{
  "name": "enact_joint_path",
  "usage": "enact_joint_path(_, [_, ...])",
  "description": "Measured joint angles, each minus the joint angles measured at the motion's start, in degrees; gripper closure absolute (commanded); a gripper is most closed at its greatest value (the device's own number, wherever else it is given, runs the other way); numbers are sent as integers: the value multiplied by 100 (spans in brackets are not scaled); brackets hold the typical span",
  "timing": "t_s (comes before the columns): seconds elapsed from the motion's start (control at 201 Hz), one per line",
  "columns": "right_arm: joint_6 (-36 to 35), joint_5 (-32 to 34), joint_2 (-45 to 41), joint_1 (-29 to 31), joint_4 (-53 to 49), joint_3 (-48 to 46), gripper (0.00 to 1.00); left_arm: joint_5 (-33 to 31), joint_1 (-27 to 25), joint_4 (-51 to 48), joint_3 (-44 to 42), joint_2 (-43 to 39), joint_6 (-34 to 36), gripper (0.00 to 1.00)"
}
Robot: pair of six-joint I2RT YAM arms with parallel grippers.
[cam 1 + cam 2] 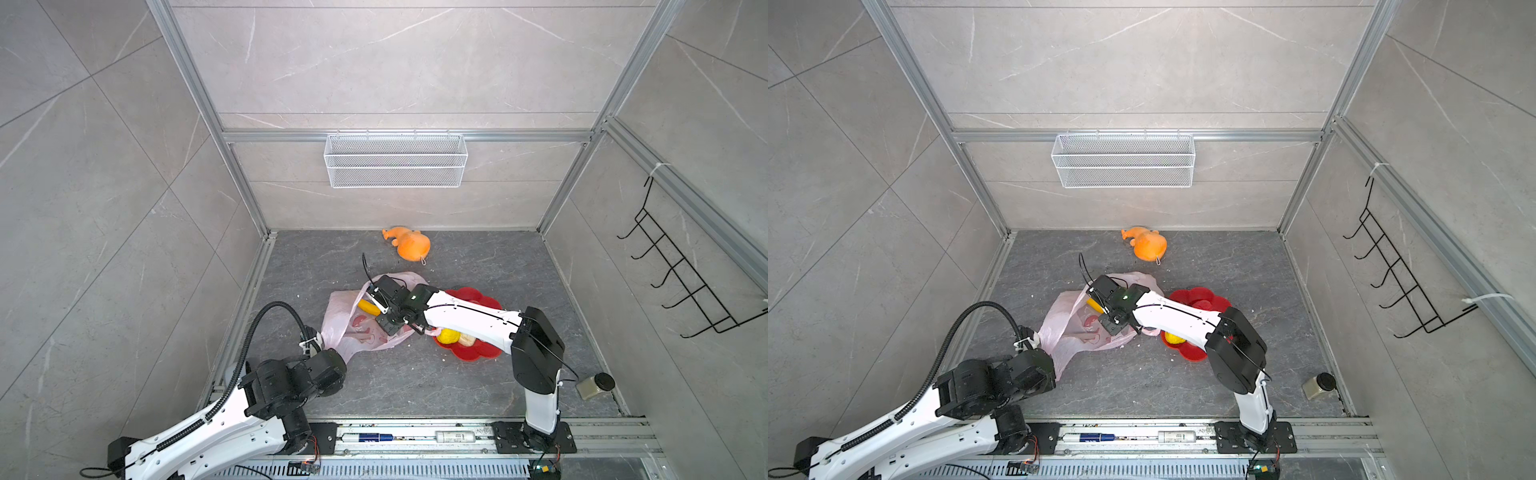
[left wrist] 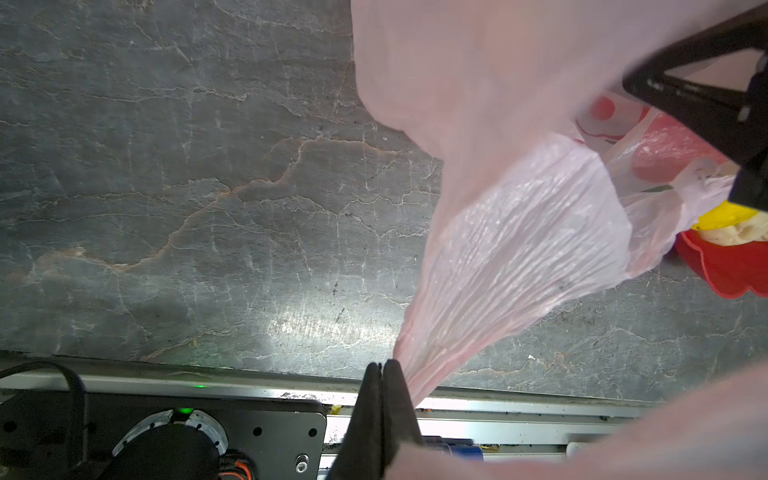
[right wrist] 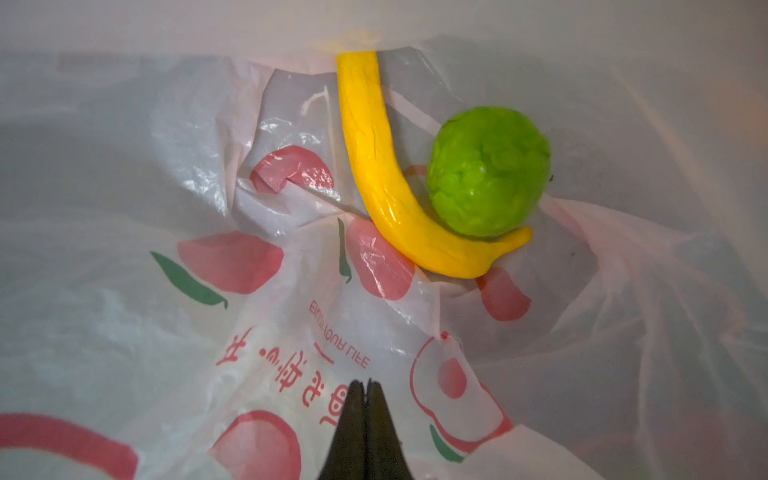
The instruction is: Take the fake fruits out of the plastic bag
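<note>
Both jaws tight together, left on plastic bag point(image 2: 519, 232)

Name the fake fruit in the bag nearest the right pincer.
The yellow banana: its curve lies between the right pincer and the bumpy green ball, which rests against it farther in.

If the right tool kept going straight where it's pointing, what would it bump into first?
Probably the crinkly printed wall of the plastic bag, just ahead of the shut right tool. The banana and green ball lie farther along, though depth is hard to judge.
</note>
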Motion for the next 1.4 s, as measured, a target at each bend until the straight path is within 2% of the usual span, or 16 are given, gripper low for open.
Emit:
enact_joint_path(0.393, [1320,619,229,-11,455,122,100,-133,-507,378,-70,442,-175,100])
enact_joint_path(0.563, [1751,896,229,-33,835,33,95,-315,-817,437,-66,682,-315,100])
enact_joint_path(0.722, [2000,1032,243,-94,1086,20,85,-531,-1005,496,-48,809,-420,100])
enact_joint_path(1.036, [2208,1060,424,-245,1486,20,51,-763,-1019,505,-15,660,-463,100])
enact_joint_path(1.275, [2271,1001,505,-306,1779,17,37,-758,-1049,505,-13,688,-463,100])
enact_joint_path(1.404, [2330,979,697,-337,1818,22,33,-758,-1084,505,-13,688,-463,100])
